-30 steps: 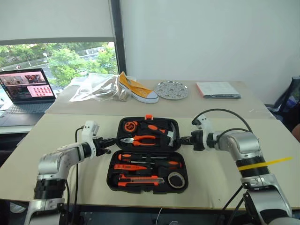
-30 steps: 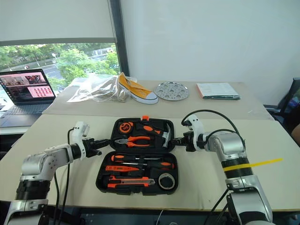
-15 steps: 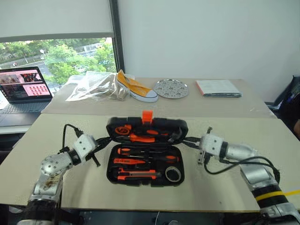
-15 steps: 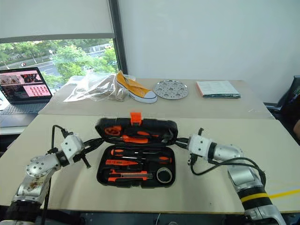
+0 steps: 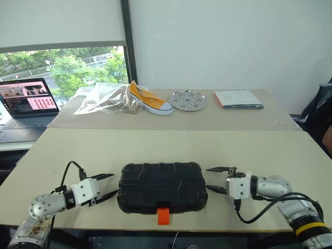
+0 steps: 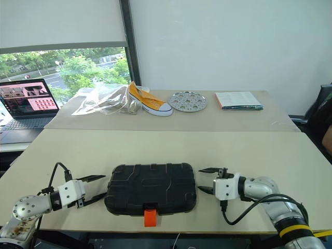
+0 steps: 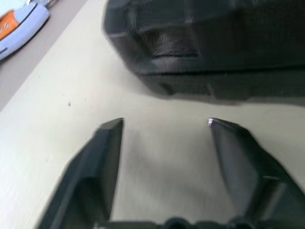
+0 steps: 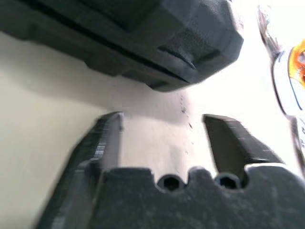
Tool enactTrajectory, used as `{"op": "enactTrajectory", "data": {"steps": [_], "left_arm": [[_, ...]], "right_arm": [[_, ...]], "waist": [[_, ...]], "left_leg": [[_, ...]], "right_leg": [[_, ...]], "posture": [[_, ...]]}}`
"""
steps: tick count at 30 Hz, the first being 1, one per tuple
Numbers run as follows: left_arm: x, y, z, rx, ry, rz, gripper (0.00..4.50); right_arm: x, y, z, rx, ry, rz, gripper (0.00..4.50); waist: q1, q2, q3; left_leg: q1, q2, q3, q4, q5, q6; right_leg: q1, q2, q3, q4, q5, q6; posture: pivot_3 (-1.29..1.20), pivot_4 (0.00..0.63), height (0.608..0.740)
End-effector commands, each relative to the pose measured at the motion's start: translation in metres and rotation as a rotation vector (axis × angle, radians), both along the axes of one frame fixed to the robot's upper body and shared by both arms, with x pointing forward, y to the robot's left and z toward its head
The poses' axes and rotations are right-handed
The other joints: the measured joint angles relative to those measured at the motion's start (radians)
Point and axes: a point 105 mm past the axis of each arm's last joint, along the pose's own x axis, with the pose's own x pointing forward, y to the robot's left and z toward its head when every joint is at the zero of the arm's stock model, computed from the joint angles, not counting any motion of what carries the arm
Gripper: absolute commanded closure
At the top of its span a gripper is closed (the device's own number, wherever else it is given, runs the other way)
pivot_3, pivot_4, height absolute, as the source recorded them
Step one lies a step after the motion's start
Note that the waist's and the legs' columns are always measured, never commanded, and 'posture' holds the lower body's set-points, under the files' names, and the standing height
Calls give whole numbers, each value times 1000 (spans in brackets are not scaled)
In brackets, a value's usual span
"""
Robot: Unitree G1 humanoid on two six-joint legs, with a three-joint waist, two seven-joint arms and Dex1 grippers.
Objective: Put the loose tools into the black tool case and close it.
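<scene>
Pincer tips on both sides stand spread and empty: your left pincer (image 5: 105, 185) sits just beside the left end of the black tool case (image 5: 162, 187), your right pincer (image 5: 218, 179) just beside its right end, neither touching the shell. The case lies flat near the front edge of the surface (image 5: 259, 150), lid down on its base, with the orange latch (image 5: 163, 216) sticking out over the front rim. No loose tools lie on the surface around it, so I judge the packing done and only the fastening left.

To do this step well, do not trust that the lid is seated; the wrist views show a seam along each end of the shell, but not whether it is fully tight. Steady one end with one pincer while the other goes to the latch, and press the latch flat against the front wall. Keep the push downward and inward, since the case sits close to the edge and a forward shove could tip it off.
</scene>
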Motion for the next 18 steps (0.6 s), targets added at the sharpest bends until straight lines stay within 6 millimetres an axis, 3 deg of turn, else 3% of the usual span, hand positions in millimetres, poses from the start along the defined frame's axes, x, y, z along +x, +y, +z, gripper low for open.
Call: {"op": "enactTrajectory", "data": {"steps": [1, 2, 5, 8, 9, 12, 18], "left_arm": [[12, 6, 18, -115, 22, 59, 1947], [14, 4, 21, -131, 29, 61, 2194], [33, -6, 34, -188, 36, 61, 3229], [52, -23, 42, -196, 49, 20, 4323], [56, -28, 43, -191, 52, 9, 4500], [65, -40, 39, -168, 88, -32, 4500], [68, -55, 17, -60, 239, -140, 4500]], "right_arm": [[-12, -14, 18, 102, 85, -49, 824], [-16, -15, 19, 120, 113, -54, 983], [-45, -15, 10, 126, 281, -62, 2025], [-74, 2, -4, 129, 434, -42, 3039], [-79, 6, -7, 128, 466, -43, 3408], [-88, 21, -16, 129, 510, -45, 4402], [-78, 47, -30, 104, 563, -87, 4461]], "waist": [[5, 0, 0], [7, 0, 0], [13, 0, 0], [22, -1, 0], [22, -2, -1], [14, -3, -1], [-5, -8, -1]], "left_leg": [[0, 0, 0, 0, 0, 0], [0, 0, 0, 0, 0, 0], [-1, 0, -1, 0, 0, 0], [-2, 0, -3, 1, 0, 0], [-2, 0, -3, 1, 0, 0], [-2, -1, -3, 2, 0, 0], [-4, -1, -2, 2, 0, 0]], "right_leg": [[0, 0, 0, 0, 0, 0], [0, 0, 0, 0, 0, 0], [0, 0, 0, 0, 0, 0], [0, 1, -1, 0, 0, 0], [0, 1, -1, 0, 0, 0], [0, 1, 1, 0, 0, 0], [2, 4, 4, 1, -3, 7]], "posture": [[0, 150, 740], [0, 150, 740], [0, 150, 740], [0, 150, 740], [0, 150, 740], [0, 150, 740], [0, 150, 740]]}}
